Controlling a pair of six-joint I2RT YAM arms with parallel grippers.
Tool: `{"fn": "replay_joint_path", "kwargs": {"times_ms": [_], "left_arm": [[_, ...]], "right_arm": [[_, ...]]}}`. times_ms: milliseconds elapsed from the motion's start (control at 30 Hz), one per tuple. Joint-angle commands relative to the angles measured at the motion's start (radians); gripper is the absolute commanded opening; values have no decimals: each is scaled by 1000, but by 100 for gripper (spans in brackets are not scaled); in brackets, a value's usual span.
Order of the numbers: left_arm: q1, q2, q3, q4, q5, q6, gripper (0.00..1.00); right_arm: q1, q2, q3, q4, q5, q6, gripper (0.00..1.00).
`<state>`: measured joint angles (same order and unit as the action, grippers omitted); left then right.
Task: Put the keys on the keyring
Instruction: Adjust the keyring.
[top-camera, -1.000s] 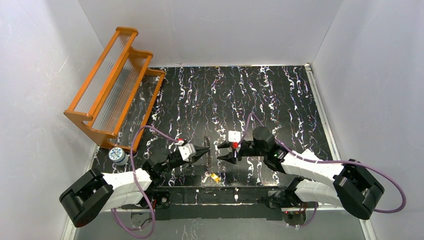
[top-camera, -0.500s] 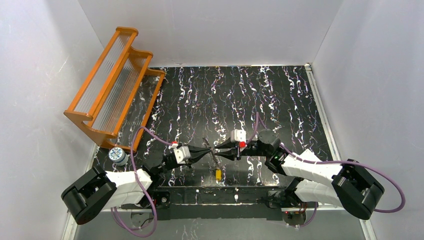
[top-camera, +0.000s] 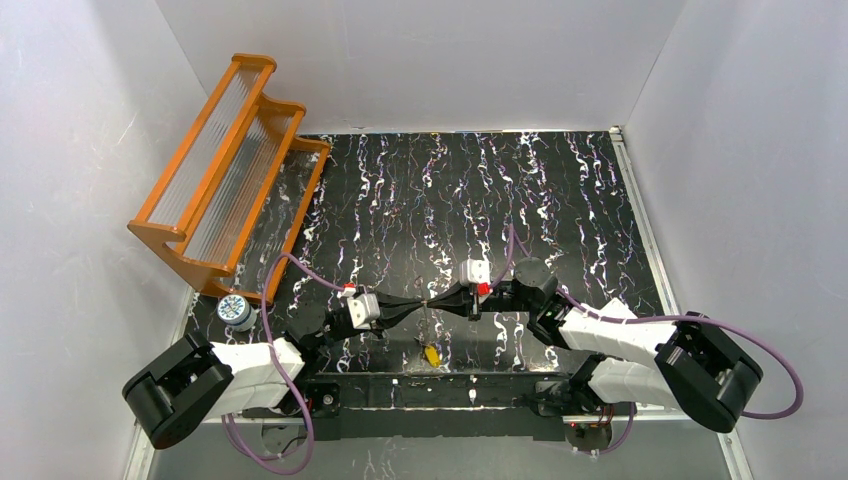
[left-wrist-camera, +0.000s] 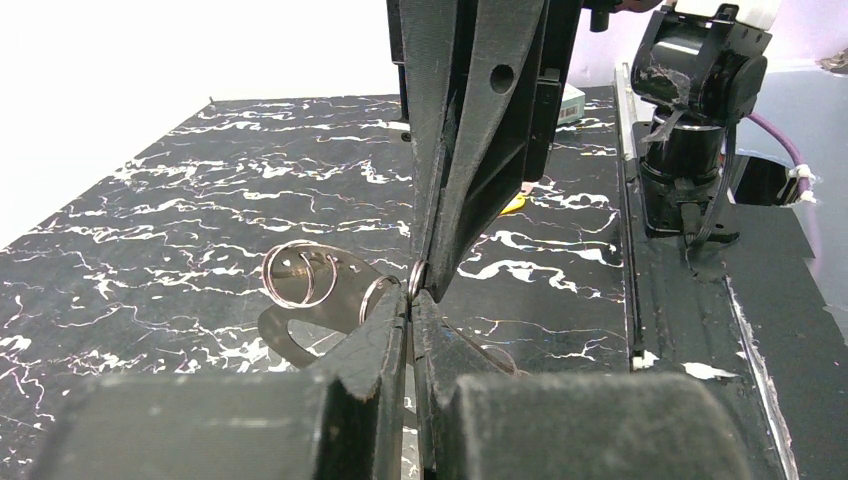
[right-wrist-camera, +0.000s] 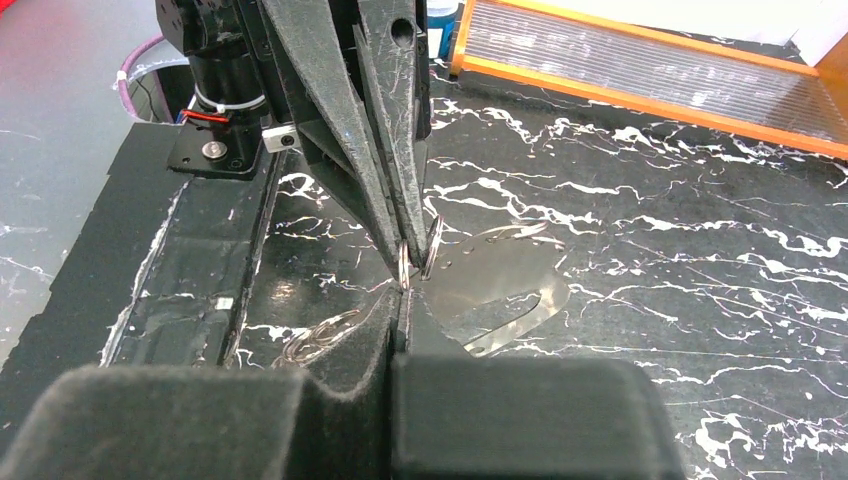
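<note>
Keyring (right-wrist-camera: 500, 275) is pinched above the table's (top-camera: 560, 200) near edge, mid-width, by the fully closed left gripper (top-camera: 419, 302) and right gripper (top-camera: 434, 301), a yellow-headed key (top-camera: 432, 352) just nearer. Should either arm pull unevenly, the thin band could be twisted loose.

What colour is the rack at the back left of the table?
Orange frame with clear ribbed panels; the rack shows best in the top external view.

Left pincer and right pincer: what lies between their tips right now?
A small silver ring, pinched where the shut tips of the left pincer and the right pincer meet; nothing else separates them. Both wrist views show it.
</note>
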<state>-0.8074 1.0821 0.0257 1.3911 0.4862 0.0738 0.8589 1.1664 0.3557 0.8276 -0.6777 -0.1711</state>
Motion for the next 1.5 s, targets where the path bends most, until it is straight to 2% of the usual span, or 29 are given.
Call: {"fn": "replay_joint_path", "kwargs": {"times_ms": [0, 233, 400, 533, 700, 867, 1033, 1233, 1467], "left_arm": [[-1, -19, -4, 69, 6, -2, 0], [-1, -17, -11, 69, 1, -6, 0], [-2, -31, -18, 34, -25, -1, 23], [-1, -43, -10, -42, -41, 6, 30], [-1, -56, 26, -204, -62, 39, 31], [-1, -101, 61, -364, -140, 84, 39], [-1, -152, 117, -559, -176, 165, 40], [-2, -144, 157, -631, -174, 211, 36], [-2, -110, 171, -640, -193, 254, 36]], "right_arm": [[6, 0, 28, 58, -23, 2, 1], [6, -9, 47, 2, 2, -9, 1], [6, 3, 150, -281, 34, -97, 1], [6, 38, 240, -524, 65, -186, 1], [6, 123, 392, -832, 98, -295, 1], [6, 192, 512, -1035, 143, -360, 1], [6, 249, 580, -1121, 174, -399, 1], [13, 323, 645, -1167, 214, -432, 1], [14, 342, 632, -1096, 149, -470, 1]]}}
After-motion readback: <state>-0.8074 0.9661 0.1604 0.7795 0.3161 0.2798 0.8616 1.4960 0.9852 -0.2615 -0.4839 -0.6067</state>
